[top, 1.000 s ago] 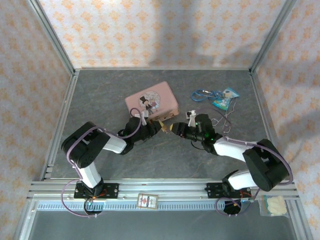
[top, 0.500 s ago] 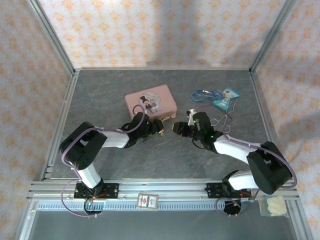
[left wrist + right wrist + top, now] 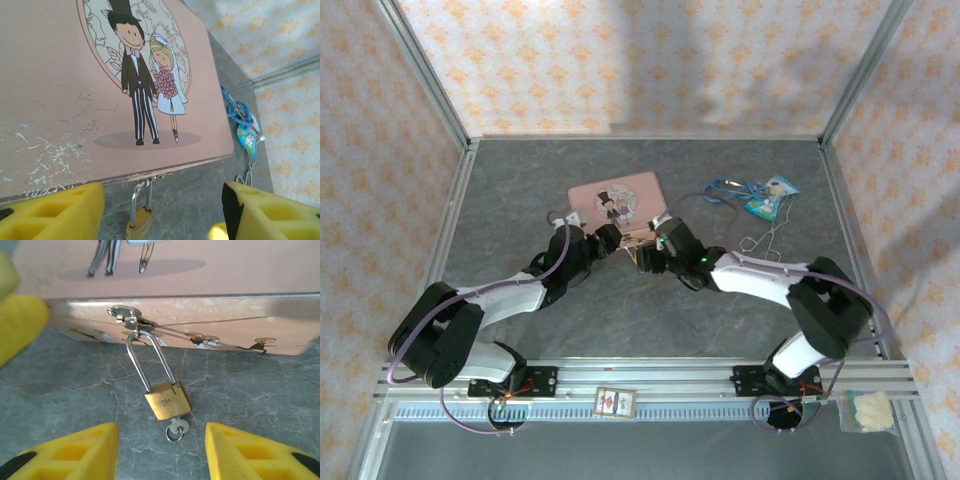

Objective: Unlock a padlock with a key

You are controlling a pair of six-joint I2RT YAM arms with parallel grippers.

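Our right gripper (image 3: 161, 440) stands half open and holds nothing. Just ahead of it, centred, the padlock (image 3: 167, 399) hangs by its shackle from the latch (image 3: 122, 315) of the pink tin (image 3: 200, 270). The key (image 3: 176, 429) sticks out of the padlock's end nearest that gripper. Our left gripper (image 3: 162, 207) is partly open too, with the padlock just ahead of it.

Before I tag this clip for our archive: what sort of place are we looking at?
Probably a robot test cell in a lab: an aluminium frame holds wallpapered panels around a grey table, and the left arm and right arm are bolted to a rail at its edge.
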